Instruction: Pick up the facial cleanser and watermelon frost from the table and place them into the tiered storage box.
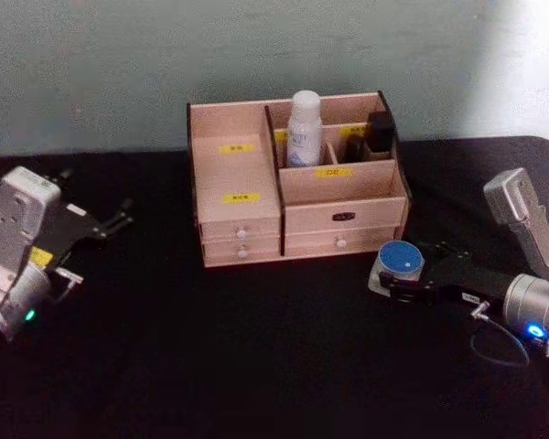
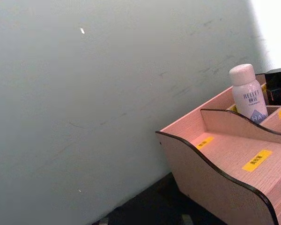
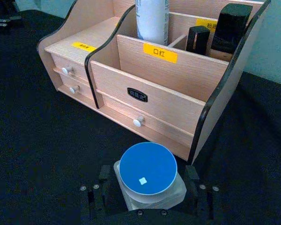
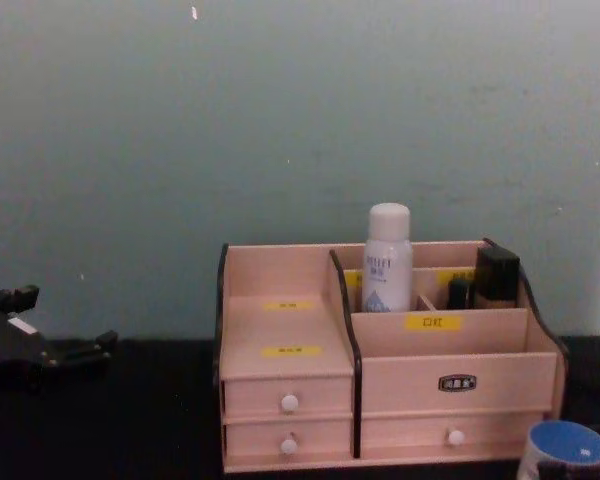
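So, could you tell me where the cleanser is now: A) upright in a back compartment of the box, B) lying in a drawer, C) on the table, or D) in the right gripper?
A: the cleanser stands upright in the box, in a compartment at its back.

I see the facial cleanser (image 1: 304, 128), a slim white bottle, upright in a rear compartment of the pinkish tiered storage box (image 1: 311, 183); the blue-lidded watermelon frost (image 1: 401, 261) stands outside, just beside its front right corner.
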You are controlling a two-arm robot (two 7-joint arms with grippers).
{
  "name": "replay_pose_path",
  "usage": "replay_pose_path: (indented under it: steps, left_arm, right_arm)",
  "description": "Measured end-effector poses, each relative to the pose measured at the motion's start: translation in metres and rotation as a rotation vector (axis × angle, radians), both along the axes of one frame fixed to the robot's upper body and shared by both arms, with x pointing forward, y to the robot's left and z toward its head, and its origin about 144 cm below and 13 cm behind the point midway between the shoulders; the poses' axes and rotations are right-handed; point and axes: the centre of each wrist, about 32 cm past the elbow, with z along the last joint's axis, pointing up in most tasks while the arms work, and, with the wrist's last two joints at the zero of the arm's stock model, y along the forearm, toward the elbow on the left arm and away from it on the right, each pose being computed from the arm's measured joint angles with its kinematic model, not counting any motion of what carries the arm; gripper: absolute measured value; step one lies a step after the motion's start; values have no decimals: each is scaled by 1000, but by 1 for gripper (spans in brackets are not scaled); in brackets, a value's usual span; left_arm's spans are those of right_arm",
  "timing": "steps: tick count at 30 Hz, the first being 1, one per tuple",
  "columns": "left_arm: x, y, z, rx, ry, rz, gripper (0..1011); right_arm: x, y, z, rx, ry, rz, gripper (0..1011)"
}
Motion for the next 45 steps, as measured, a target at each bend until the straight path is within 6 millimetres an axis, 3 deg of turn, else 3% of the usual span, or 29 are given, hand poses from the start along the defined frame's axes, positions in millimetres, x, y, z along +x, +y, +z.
replay_pose_path:
  steps: [23,31,34,45]
  left_arm:
    - [0,0,0,0,0,0,1001]
    - [0,0,0,0,0,0,1001]
    - [0,0,0,0,0,0,1001]
    - [0,0,0,0,0,0,1001]
  right_arm:
    - [0,0,0,0,-1,-1,1003]
    - [0,0,0,0,-2,-1,867]
    - [0,0,0,0,-2,-1,747]
    - [0,0,0,1,-2,-1,720]
